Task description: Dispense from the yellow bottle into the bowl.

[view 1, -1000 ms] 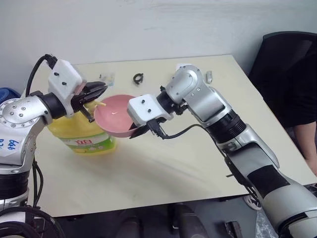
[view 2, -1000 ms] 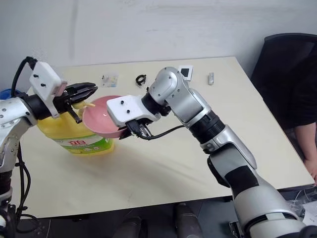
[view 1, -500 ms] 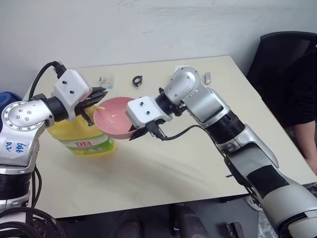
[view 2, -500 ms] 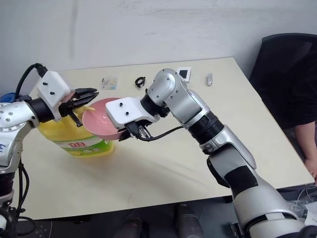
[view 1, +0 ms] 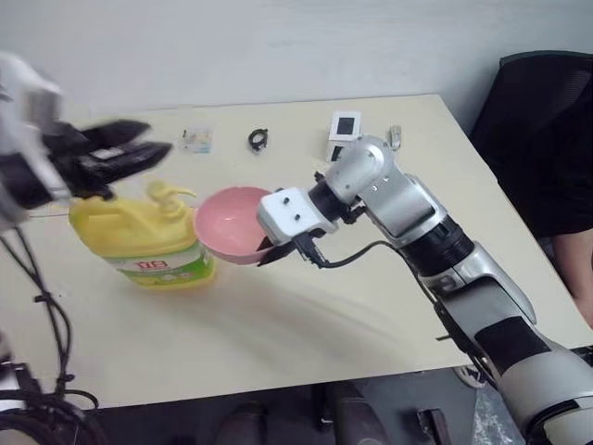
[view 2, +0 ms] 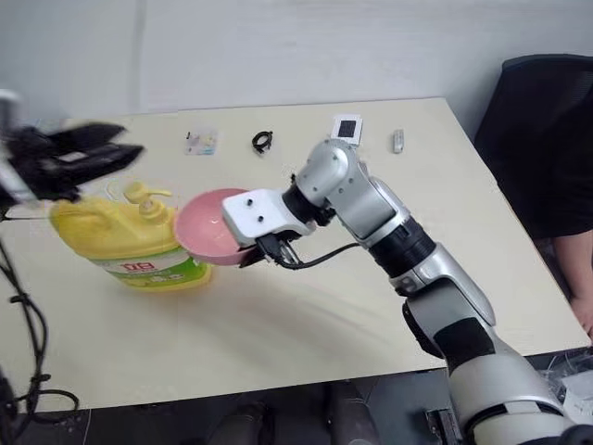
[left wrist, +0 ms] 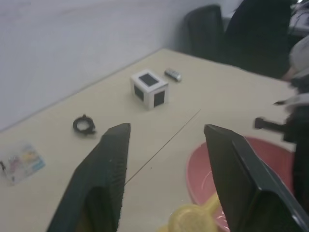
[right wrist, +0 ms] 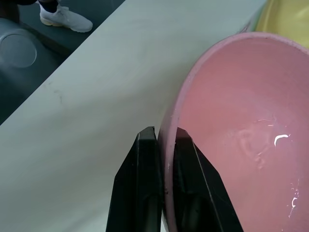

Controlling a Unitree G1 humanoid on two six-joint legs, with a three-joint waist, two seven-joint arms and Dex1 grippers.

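Observation:
The yellow bottle stands at the table's left, its pump top uncovered. The pink bowl hangs tilted just right of the bottle, close under the pump spout. My right gripper is shut on the bowl's near rim; in the right wrist view its fingers pinch the rim of the bowl. My left gripper hovers blurred above and left of the pump, apart from it. In the left wrist view its fingers are spread open with nothing between them, above the pump.
On the far side of the table lie a white cube with black squares, a black ring, a small printed packet and a small silver item. A black chair stands past the table's right edge.
My left gripper has come up off the pump, swung up and to the left, and opened. The right gripper still holds the bowl, shifted slightly right.

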